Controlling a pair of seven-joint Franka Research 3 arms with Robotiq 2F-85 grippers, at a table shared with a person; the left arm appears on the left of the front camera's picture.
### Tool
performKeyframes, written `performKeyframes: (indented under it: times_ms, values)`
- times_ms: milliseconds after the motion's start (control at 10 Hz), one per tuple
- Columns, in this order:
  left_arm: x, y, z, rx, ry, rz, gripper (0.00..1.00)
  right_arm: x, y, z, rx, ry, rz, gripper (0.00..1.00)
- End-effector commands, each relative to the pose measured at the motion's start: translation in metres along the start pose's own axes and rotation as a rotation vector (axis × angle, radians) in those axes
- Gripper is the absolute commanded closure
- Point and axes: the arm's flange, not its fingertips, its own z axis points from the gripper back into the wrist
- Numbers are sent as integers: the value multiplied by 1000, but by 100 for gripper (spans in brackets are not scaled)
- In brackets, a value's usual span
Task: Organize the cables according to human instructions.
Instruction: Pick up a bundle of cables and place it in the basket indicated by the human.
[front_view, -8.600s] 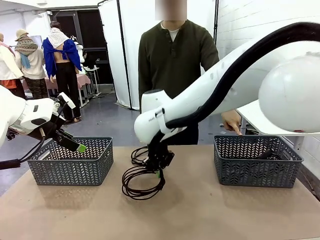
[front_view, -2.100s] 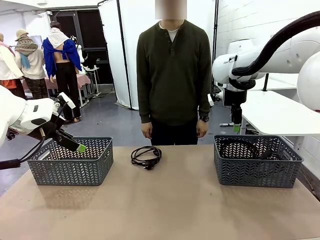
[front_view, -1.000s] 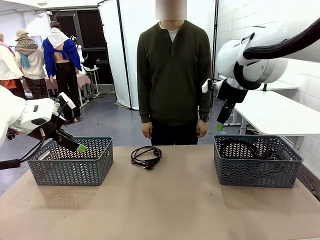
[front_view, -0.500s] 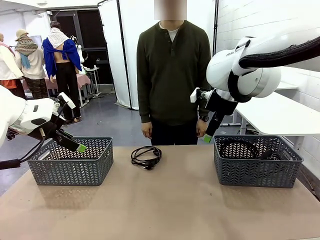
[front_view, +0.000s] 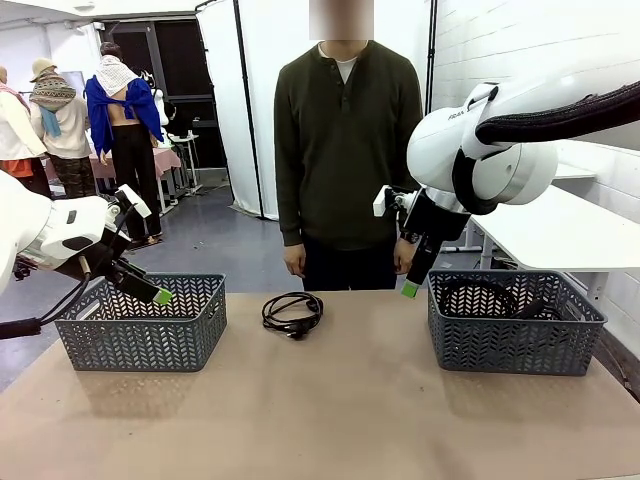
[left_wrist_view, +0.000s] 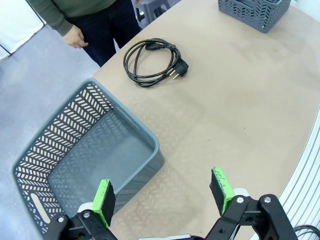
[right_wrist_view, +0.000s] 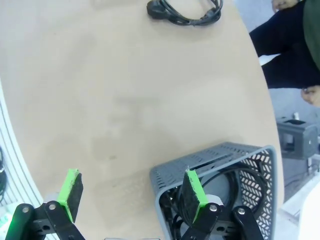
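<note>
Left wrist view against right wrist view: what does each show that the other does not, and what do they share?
Left wrist alone: the left basket, nothing in the part of it that shows, under the left gripper, jaws open. Right wrist alone: black cables coiled inside the right basket, with the right gripper above it, jaws open. Both: the coiled cable lying on the table and the person's hand.

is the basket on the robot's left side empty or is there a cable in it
Empty. The left wrist view looks down into the left basket and shows only its bare grey floor.
</note>
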Motion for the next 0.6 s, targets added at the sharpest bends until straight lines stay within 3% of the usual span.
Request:
performKeyframes:
  times_ms: [0, 500]
  values:
    - [0, 1, -1, 0, -4, 18, 0, 1, -1, 1, -5, -1, -6, 0]
    - [0, 1, -1, 0, -4, 18, 0, 1, -1, 1, -5, -1, -6, 0]
